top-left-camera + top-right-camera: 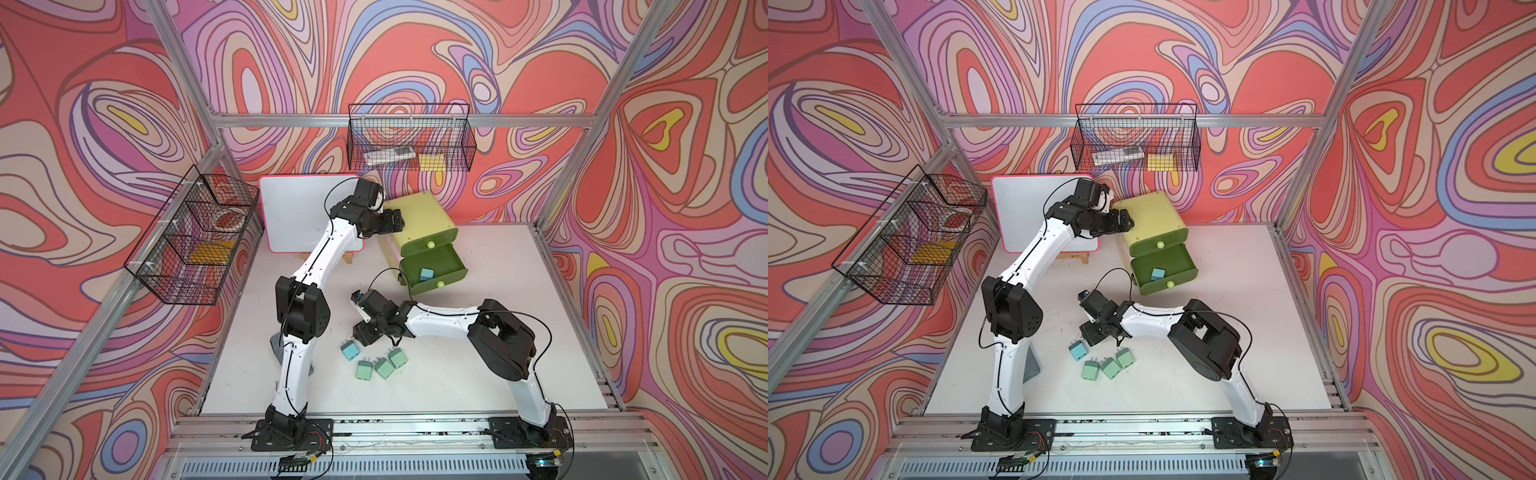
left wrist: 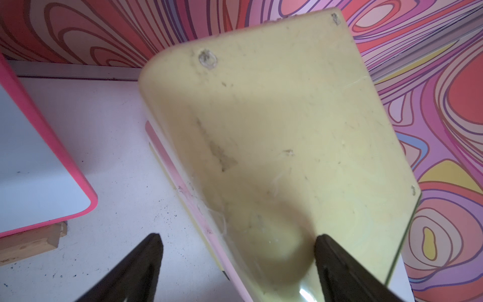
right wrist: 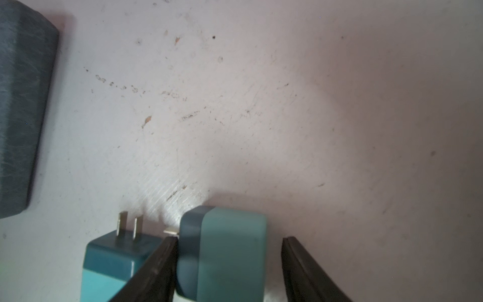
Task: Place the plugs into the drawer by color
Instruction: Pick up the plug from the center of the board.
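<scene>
Right wrist: right gripper (image 3: 228,238) spread astride blue plug (image 3: 232,256), unclamped; likely light, hard, slick; pinch flat sides. Left gripper (image 2: 239,235) spread at drawer (image 2: 274,117) corner.

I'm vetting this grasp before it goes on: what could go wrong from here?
1. The right claw straddles one blue plug off-centre: one finger touches it, the far one stands apart, so closing may twist it.
2. A second blue plug lies right beside that finger and could get nudged or pinched.
3. The left claw is open around the drawer chest's corner, not clamping it, so the chest might shift.
</scene>
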